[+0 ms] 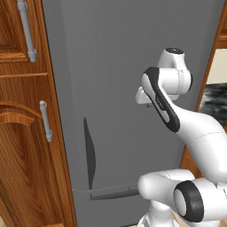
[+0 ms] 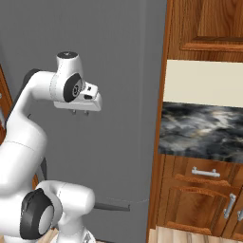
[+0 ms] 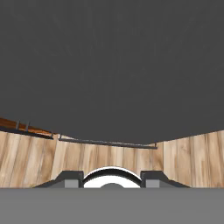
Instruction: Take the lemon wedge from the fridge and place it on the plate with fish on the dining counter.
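The fridge (image 1: 115, 66) is a tall plain grey cabinet with its door shut, so the lemon wedge is hidden. A slim dark curved handle (image 1: 89, 153) runs upright on the door, and a second one (image 1: 113, 194) lies level below it. My gripper (image 2: 79, 113) hangs in front of the fridge (image 2: 118, 57) door at mid height, pointing down. Its fingertips (image 3: 72, 179) stand apart with nothing between them, so the gripper (image 3: 112, 179) is open. The plate and the dining counter are out of view.
Brown wooden cupboards (image 1: 22, 133) with grey handles flank the fridge on the left. On the right, more wooden cabinets (image 2: 204, 199) sit under a dark veined panel (image 2: 204, 128). A wood-plank floor (image 3: 183, 157) lies below the fridge (image 3: 109, 65) front.
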